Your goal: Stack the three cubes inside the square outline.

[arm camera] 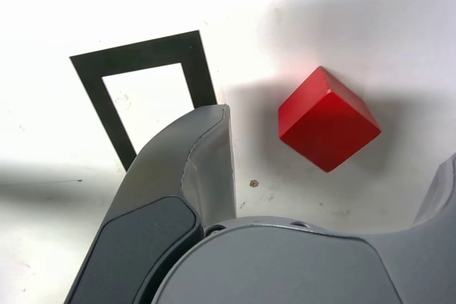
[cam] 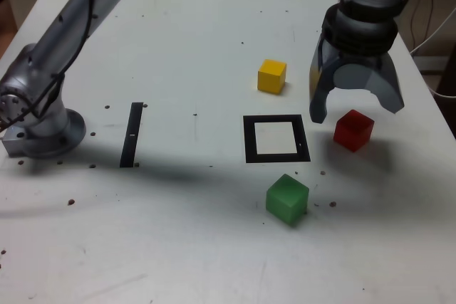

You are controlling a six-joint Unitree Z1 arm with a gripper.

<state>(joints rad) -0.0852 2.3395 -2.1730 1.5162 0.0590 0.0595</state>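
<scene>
White table [cam: 199, 33]; thin black strip [cam: 132, 134]; specks, perhaps holes.

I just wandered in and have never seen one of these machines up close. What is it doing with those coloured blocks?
A single robot arm holds its open gripper above the red cube, seemingly about to pick it up; it holds nothing yet. The yellow cube and the green cube sit apart on the white table, untouched. The square outline between them is empty, so no stacking has begun.
</scene>
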